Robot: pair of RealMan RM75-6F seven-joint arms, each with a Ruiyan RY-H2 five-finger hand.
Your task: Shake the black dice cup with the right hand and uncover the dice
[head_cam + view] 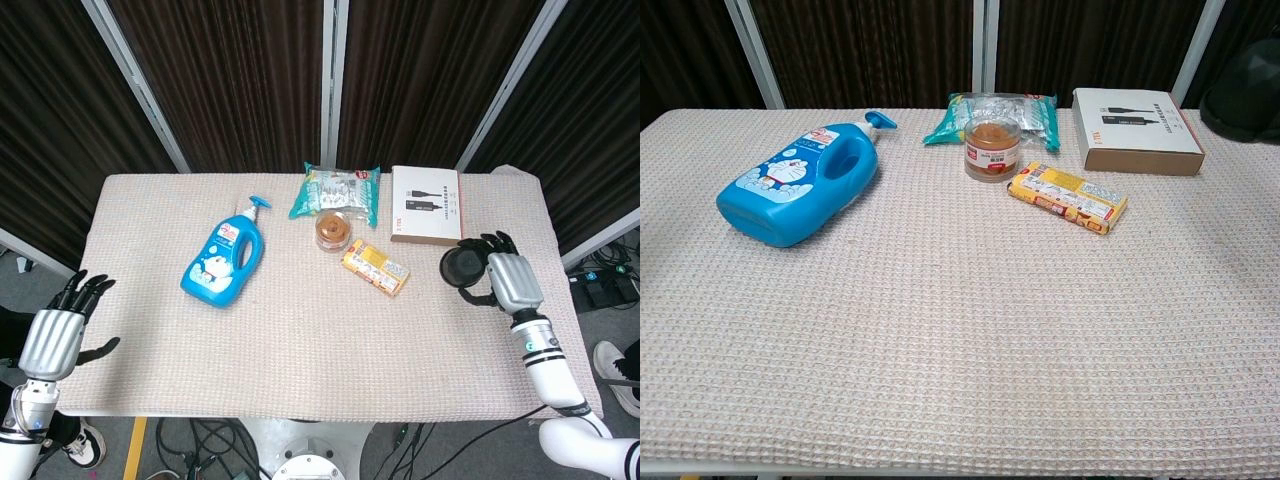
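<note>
The black dice cup (pixel 462 266) is at the right side of the table (pixel 300 340), held in the right hand (pixel 505 280), whose fingers (pixel 487 241) wrap around its far side while the cup projects toward the table's centre from the palm. Whether the cup touches the cloth cannot be told from the head view; in the chest view only a dark shape (pixel 1243 90) shows at the right edge, above the table surface. No dice can be made out. The cup lies just in front of the white box (pixel 425 205), which rests at the rear right of the table, and to the right of the yellow snack packet (pixel 375 267). A small jar with brown contents (pixel 332 231) stands beside the packet, in front of a green-and-white bag (pixel 337 190) at the rear edge. A blue pump bottle (pixel 226 258) lies on its side left of centre, well apart from the cup. The left hand (pixel 55 340) hangs off the table's left front corner, holding nothing, its fingers spread.
</note>
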